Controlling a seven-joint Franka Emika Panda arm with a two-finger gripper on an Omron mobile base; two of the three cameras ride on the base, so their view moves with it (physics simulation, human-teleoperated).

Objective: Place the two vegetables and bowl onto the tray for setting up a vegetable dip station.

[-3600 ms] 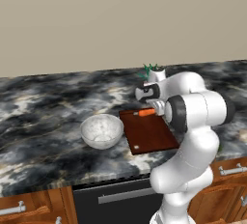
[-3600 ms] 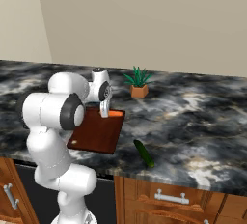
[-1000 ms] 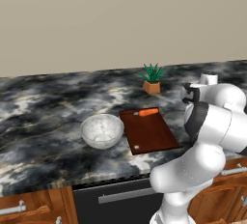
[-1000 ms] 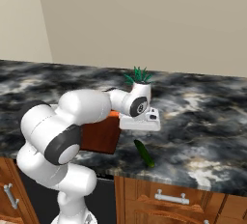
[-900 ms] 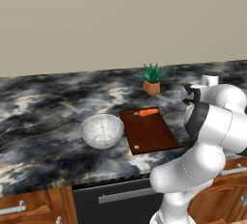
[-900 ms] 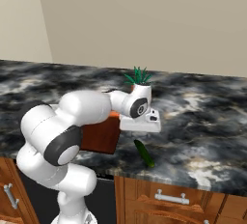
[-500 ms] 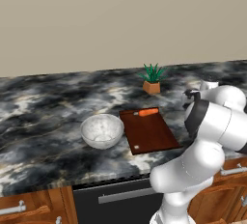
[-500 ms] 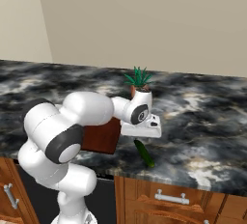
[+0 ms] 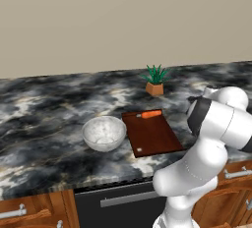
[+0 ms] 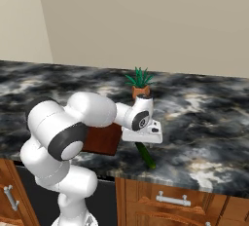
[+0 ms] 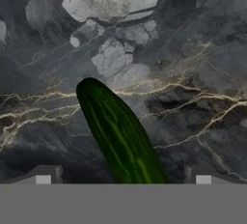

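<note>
I see a potted plant (image 10: 140, 84) behind my arm, and the bowl (image 9: 104, 132) left of the tray (image 9: 151, 133) holding the carrot (image 9: 149, 114). My arm reaches right and down; the tool (image 11: 123, 178) hangs spread above the cucumber (image 11: 121, 136), which lies on the counter (image 10: 204, 118) near its front edge, running diagonally between the fingertips (image 11: 42, 175).

The arm (image 10: 82, 118) is glossy white, built of rounded, bulbous segments. Dark grey bands ring its joints. A round dark cap marks the wrist.
</note>
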